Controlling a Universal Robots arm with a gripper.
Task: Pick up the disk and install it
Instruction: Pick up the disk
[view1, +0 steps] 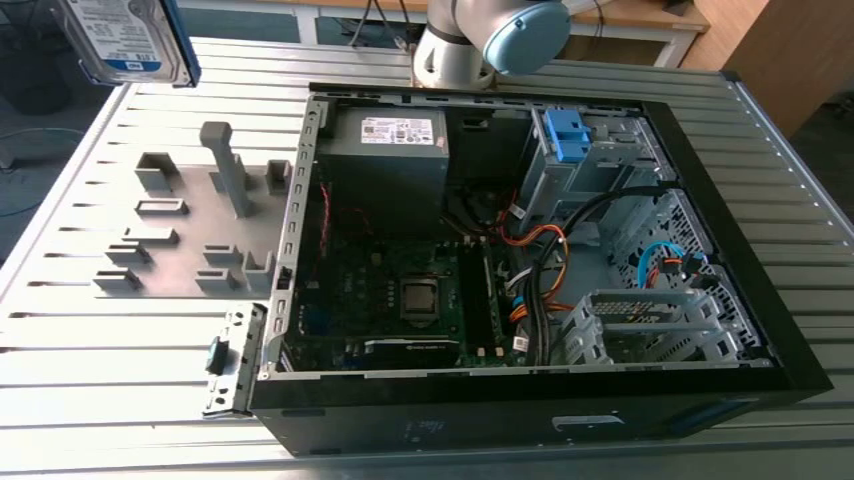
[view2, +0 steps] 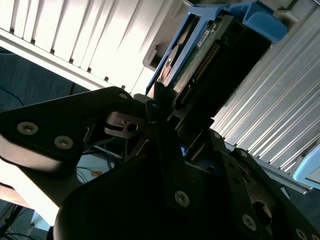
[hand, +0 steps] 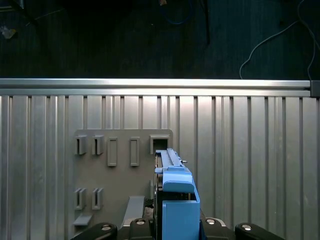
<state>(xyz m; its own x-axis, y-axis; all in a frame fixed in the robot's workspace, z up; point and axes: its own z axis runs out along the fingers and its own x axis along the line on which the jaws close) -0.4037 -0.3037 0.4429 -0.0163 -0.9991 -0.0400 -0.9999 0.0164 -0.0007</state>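
The fingers (view2: 161, 120) are closed on the disk (view1: 127, 40), held in the air above the grey holder (view1: 200, 230) on the worktop (view1: 747, 110), well apart from the open computer case (view1: 694, 160). Risk, as judged: the grip looks to take one narrow end, so the disk may tilt or slip and strike the case wall.

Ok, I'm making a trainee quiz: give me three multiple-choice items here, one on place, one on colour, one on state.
1. Relative to the open black computer case, the flat rectangular silver hard disk is: A inside it; B held in the air outside it; C under it.
2. The plastic bracket round the disk is: A blue; B red; C yellow.
3. The gripper is: A open; B shut on the disk; C shut on nothing.
Answers: 1 B, it hangs at the exterior view's upper left; 2 A, seen in both wrist views; 3 B, the second wrist view shows it clamped.
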